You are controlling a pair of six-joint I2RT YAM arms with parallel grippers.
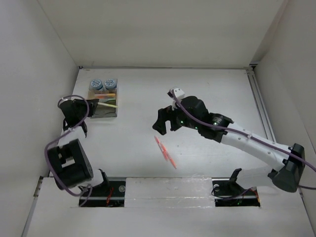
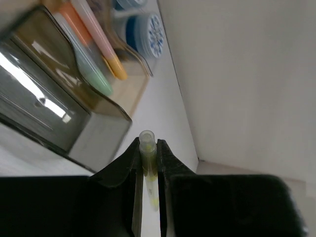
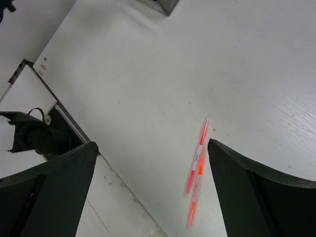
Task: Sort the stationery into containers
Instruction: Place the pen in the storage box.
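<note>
Evidently the step in hand is stowing. The left tool [image 2: 148, 146] is pressed together on a thin pale yellow pen [image 2: 147, 136], pinching the barrel just below its blunt end. That end juts past the fingertips towards the rectangular smoky plastic organiser tray [image 2: 59, 116].

In the overhead view the tool sits just beside the tray, at the far left of the white counter [image 1: 212, 89], and the pen reaches across the tray's top. An orange-tipped pink highlighter [image 2: 106, 49] and a light green highlighter [image 2: 89, 66] already lie in the tray. Two round blue-and-white patterned cylinders [image 1: 96, 84] stand at its far end.

To do the step well, as judged from these views:
- Line the pen up with the long axis of a compartment, parallel to the highlighters lying there.
- Lower it until the barrel is between the walls.
- Only then let the fingers part.

Releasing it while it lies crosswise on a divider would probably leave it perched or let it roll off.

The right tool [image 3: 153, 173] is spread wide and holds nothing. It hovers above two thin pink-red and orange pens [image 3: 197, 165], which lie touching and partly overlapped lengthwise. They rest on the counter near its front middle, well apart from the tray.
</note>
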